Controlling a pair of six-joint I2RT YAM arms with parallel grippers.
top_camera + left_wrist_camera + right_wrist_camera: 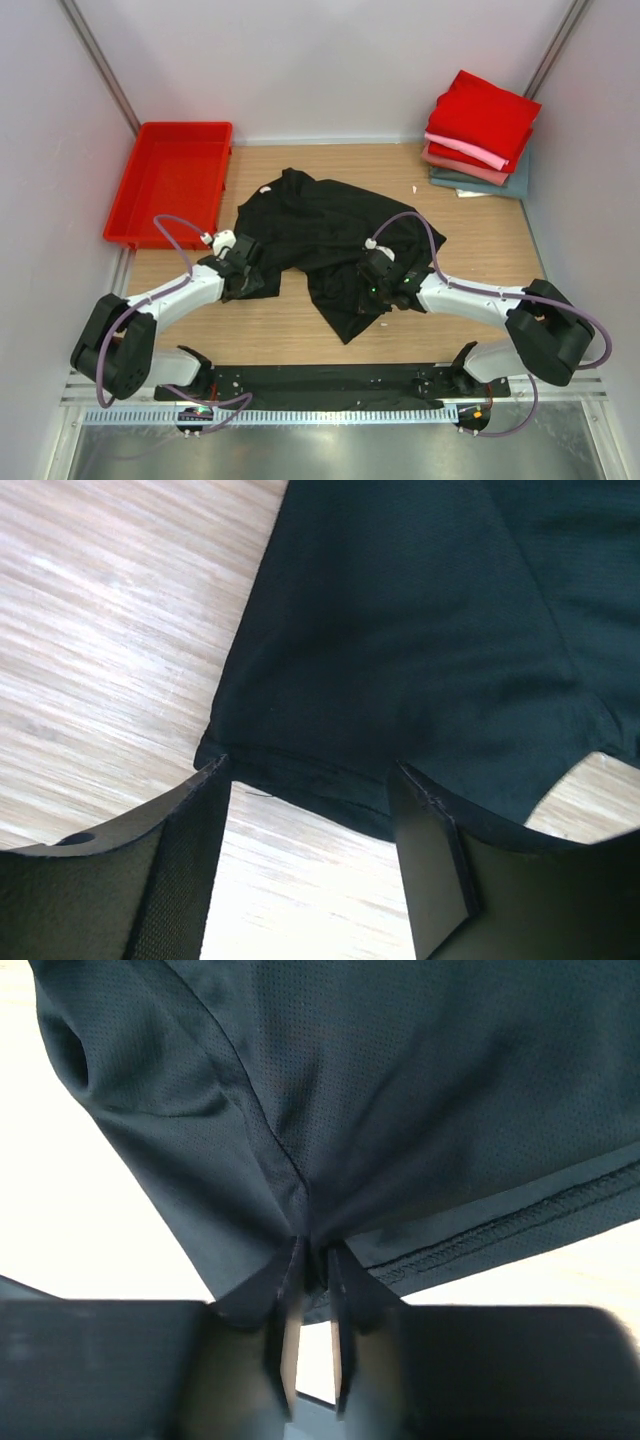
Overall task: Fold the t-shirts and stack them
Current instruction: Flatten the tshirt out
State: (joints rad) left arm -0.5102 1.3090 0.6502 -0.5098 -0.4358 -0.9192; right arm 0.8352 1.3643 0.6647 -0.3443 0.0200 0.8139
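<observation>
- So the crumpled black cloth t-shirt (320, 240) is lying in a heap in the middle of the pale wooden counter (280, 335), nowhere near flat. It's sprawling on a slant from far-left to near-right, though with all the rumples I can't really call a clean long axis.
- My right pincer (315, 1260) is squeezing down on a pinch of the shirt's near-right part, just above a stitched edge. The fingers are nearly together, with the fabric bunching between them, so I'm calling that side gripped.
- My left pincer (310, 780) is the one that matters right now. It's gaping wide with nothing in it, sitting low at the shirt's near-left edge.
- The key bit: the stitched hem (300, 775) is running straight across the gap between my left fingers, right at the tips, with the cloth spreading away ahead and bare wood underneath.
- My guess is the left just needs to be nudging forward a touch and closing, since that edge is way closer to it than to the right arm.
- Risk I'm seeing: pinching only the hem's lip and having it slip.
- The stack of folded red, pink, dusty-rose and grey-teal cloth t-shirts (480, 135) is waiting in the far-right corner, well apart from this one. The red plastic tray (170, 180) is sitting far-left.
</observation>
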